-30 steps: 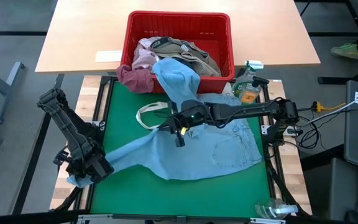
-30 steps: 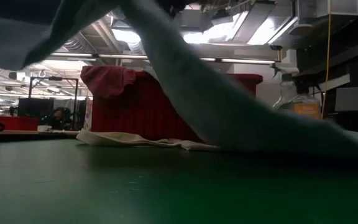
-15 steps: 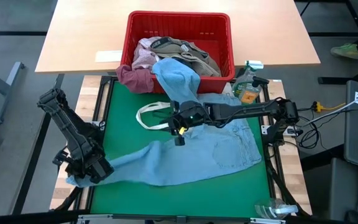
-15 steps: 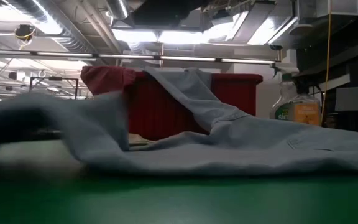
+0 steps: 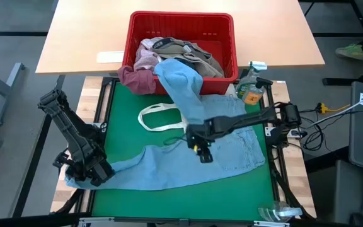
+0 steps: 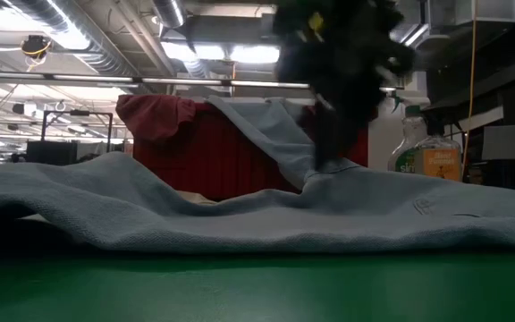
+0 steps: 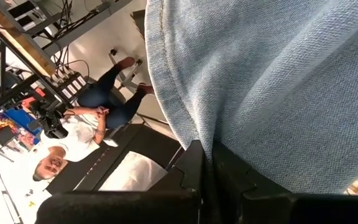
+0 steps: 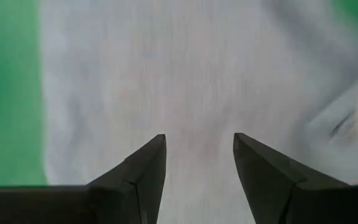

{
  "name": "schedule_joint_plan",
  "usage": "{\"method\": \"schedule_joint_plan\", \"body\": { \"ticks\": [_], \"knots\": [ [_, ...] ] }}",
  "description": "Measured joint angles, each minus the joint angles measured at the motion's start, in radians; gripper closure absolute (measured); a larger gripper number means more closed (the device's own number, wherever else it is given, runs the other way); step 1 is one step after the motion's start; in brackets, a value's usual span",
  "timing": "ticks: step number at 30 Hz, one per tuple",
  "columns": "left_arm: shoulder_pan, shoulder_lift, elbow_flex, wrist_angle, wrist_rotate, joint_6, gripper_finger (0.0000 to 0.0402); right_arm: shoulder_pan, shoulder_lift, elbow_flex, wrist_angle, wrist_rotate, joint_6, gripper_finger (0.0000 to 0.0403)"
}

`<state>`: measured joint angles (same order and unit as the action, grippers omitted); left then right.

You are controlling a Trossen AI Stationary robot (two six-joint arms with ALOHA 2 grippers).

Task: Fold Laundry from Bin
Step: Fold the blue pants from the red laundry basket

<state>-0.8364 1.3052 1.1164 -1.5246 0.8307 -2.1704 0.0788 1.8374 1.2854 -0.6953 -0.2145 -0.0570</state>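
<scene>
A light blue garment (image 5: 222, 148) of denim-like cloth lies spread across the green mat (image 5: 131, 135). It runs from the mat's centre toward the 3 o'clock side, and a long strip of it trails out to the 8 o'clock corner. From the low view it forms a low, rumpled ridge (image 6: 240, 215) across the whole width of the mat. Another part of the blue cloth (image 5: 178, 79) climbs toward 12 o'clock and drapes over the front rim of the red bin (image 5: 181, 25).

The bin stands at 12 o'clock, just past the mat on the wooden table (image 5: 80, 38). A khaki-grey piece (image 5: 194, 53) and a pale pink piece (image 5: 145, 58) are heaped inside it. A maroon piece (image 5: 137, 79) hangs over its corner at about 10 o'clock.

A white cloth strap loop (image 5: 159, 118) lies on the mat at about 11 o'clock from the centre, touching the blue garment's edge.

The right gripper (image 5: 201, 151) hangs above the middle of the garment, its arm reaching in from 3 o'clock. Its fingers (image 8: 135, 177) are spread apart with only blue cloth below them, and they hold nothing.

The left gripper (image 5: 84, 173) sits at the 8 o'clock corner, clenched on the end of the trailing strip (image 7: 278, 87).

A spray bottle (image 5: 252, 88) stands at about 2 o'clock, beside the bin. Beyond the cloth, the left wrist view shows a person (image 7: 86, 134) in the room.
</scene>
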Motion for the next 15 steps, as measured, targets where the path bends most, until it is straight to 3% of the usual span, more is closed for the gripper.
{"method": "schedule_joint_plan", "body": {
  "ticks": [9, 15],
  "knots": [
    [0.0, 0.0, 0.0, 0.001, 0.001, 0.066, 0.0393, 0.013, -0.009, -0.235, 0.106, 0.067, 0.054, 0.0215],
    [0.0, 0.0, 0.0, 0.002, 0.0, 0.102, 0.0397, 0.013, -0.009, -0.252, -0.056, 0.069, 0.058, 0.0215]
  ]
}}
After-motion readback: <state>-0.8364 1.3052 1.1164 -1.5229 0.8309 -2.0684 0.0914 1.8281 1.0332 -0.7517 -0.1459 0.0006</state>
